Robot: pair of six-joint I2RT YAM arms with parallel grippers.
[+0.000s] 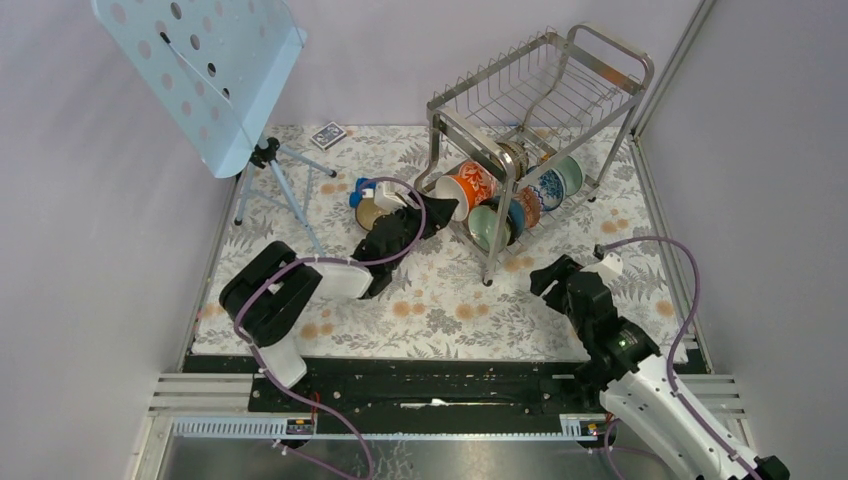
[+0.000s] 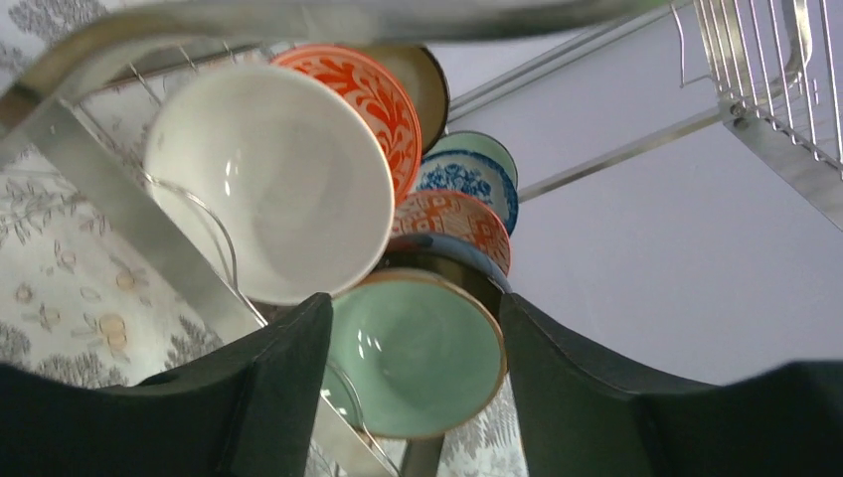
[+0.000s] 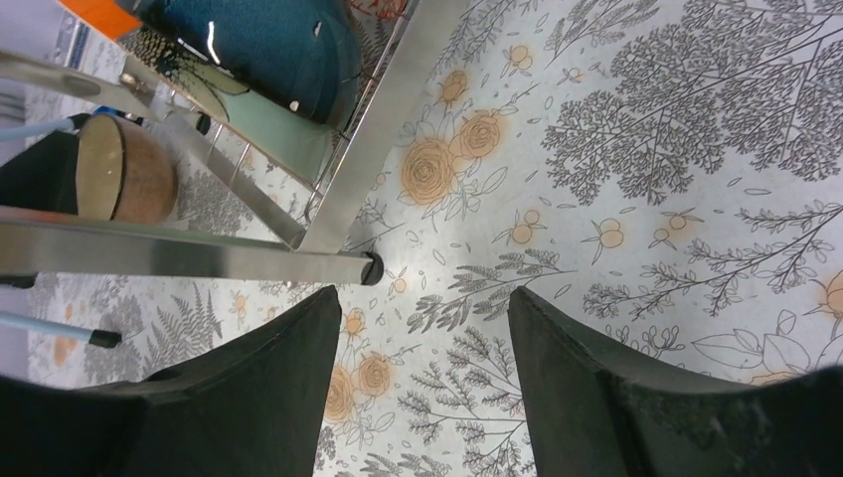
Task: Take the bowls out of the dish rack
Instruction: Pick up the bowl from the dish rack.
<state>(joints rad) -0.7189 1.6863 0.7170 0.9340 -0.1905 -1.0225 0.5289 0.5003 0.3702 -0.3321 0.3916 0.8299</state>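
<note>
Dish rack (image 2: 119, 199) holds the bowls (image 1: 520, 200) on edge; step looks like the reach for a pick. Pale green bowl (image 2: 418, 358) lies dead ahead between the left gripper's (image 2: 416, 303) parted jaws, so next means advancing and clamping its rim. Right gripper (image 3: 425, 298) is open and empty, with the rack foot beyond its left finger.

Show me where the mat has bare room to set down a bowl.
The widest bare mat lies in front of the dish rack, between the left gripper and right gripper. A narrower strip runs between the rack and the right wall. Crowded: left of the rack, around the brown bowl and the music stand legs.
</note>
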